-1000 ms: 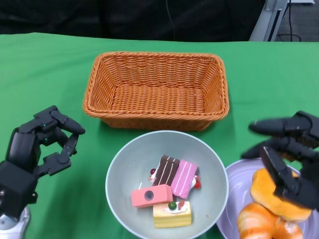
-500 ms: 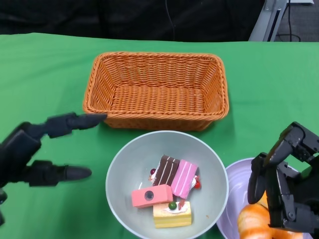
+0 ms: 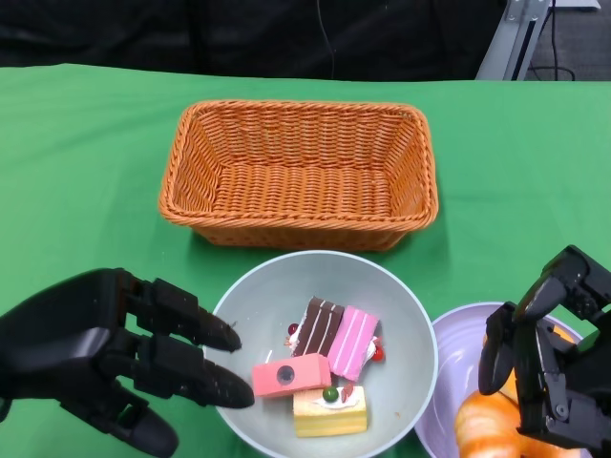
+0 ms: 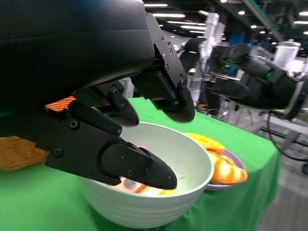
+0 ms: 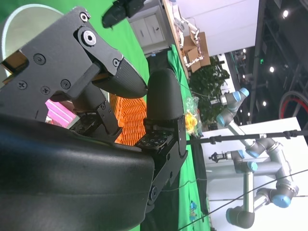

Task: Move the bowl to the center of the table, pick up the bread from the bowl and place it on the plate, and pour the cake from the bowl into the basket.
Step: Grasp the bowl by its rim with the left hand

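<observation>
Nearest the camera, the left hand [image 3: 95, 367] is sitting with its fingers [image 3: 191, 382] spread and holding nothing, tips right at the bowl's [image 3: 401, 315] left rim. Over on the right, the right hand [image 3: 554, 367] is hanging above the bread [image 3: 487, 425] on the plate [image 3: 449, 353], fingers curled in, not gripping anything as far as I can see. The bowl is sitting just beside the plate with the cake [image 3: 325, 367] pieces still lying inside it. Further back, the basket [image 3: 301, 172] is sitting on the green tabletop [image 3: 86, 143], just behind the bowl.
</observation>
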You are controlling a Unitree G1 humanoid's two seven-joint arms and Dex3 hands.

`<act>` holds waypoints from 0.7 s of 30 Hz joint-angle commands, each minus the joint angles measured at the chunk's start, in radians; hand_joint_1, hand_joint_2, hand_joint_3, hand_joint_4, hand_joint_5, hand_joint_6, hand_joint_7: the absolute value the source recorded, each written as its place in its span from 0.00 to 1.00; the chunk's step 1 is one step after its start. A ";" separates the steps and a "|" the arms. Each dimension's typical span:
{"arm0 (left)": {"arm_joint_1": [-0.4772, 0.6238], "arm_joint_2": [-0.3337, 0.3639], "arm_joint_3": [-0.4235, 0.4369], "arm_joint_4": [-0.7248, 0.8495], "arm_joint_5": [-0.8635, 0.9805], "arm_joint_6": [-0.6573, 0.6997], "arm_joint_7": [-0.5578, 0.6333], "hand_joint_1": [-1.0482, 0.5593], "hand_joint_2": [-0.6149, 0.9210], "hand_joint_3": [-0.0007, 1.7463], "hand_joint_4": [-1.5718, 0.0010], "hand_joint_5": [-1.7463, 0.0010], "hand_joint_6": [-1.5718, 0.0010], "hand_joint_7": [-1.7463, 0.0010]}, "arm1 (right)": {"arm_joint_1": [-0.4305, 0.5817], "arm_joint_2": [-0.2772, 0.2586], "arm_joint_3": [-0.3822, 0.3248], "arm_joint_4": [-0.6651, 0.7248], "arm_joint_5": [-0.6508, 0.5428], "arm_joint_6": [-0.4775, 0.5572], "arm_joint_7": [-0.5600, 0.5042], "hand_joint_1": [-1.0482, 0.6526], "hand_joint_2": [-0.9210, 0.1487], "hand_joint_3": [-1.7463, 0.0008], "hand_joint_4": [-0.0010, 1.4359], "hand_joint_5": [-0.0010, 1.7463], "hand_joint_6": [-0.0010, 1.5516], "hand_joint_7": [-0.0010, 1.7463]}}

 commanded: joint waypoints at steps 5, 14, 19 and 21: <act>-0.002 -0.001 0.021 -0.010 0.117 -0.045 0.056 0.42 0.89 0.00 0.22 0.94 0.25 0.97 | 0.005 0.015 0.015 0.003 -0.013 0.001 -0.023 0.53 0.40 0.21 0.56 1.00 0.38 0.96; 0.011 -0.059 0.141 -0.005 0.392 -0.045 0.091 0.37 0.95 0.01 0.24 0.98 0.32 1.00 | 0.020 0.015 0.037 -0.009 -0.035 -0.001 -0.030 0.52 0.43 0.20 0.55 1.00 0.38 0.95; 0.033 -0.096 0.196 -0.055 0.517 0.024 0.135 0.36 0.95 0.00 0.27 1.00 0.37 1.00 | 0.028 0.018 0.047 -0.022 -0.049 0.003 -0.043 0.53 0.42 0.21 0.54 1.00 0.38 0.95; 0.037 -0.104 0.206 -0.059 0.541 0.035 0.164 0.37 0.95 0.00 0.28 1.00 0.37 1.00 | 0.030 0.019 0.049 -0.023 -0.049 0.005 -0.046 0.53 0.41 0.22 0.54 1.00 0.38 0.94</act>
